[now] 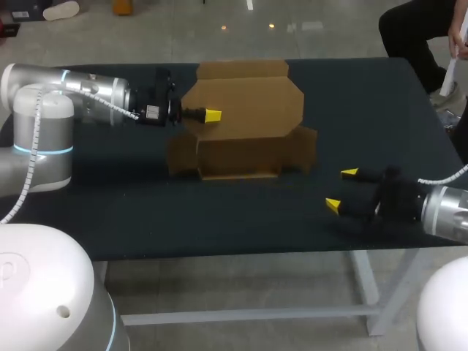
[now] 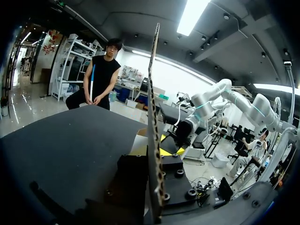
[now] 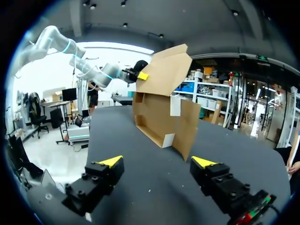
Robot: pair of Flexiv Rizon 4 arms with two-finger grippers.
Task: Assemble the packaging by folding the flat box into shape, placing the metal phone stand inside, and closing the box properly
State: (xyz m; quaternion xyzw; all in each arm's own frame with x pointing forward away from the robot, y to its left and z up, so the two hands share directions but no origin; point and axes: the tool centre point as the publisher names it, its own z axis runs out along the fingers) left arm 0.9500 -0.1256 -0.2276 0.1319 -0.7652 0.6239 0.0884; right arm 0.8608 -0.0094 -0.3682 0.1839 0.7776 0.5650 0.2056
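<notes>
A brown cardboard box [image 1: 238, 155] is sitting near the middle of the dark table [image 1: 110, 219], partly folded into shape, with its low front wall facing the robot and its big lid flap [image 1: 252, 102] standing up and leaning back behind it. 2 side flaps are sticking out, 1 at the left end [image 1: 181, 155] and 1 at the right end [image 1: 303, 150]. The left arm is coming in from the left, and the left claw [image 1: 212, 115] is gripping the left edge of the lid flap, clamped on it with 1 yellow tip showing on the front of the cardboard. In the left wrist view the flap is showing edge-on, running straight up between the 2 black fingers [image 2: 174, 165], which are sitting close against it on either side. The right claw [image 1: 341, 190] is hovering low over the table to the right of the box and nearer the front edge, well apart from it, with its 2 yellow tips spread wide and nothing between them. In the right wrist view the box is lying ahead of that claw, its open inside and raised lid turned toward it.
</notes>
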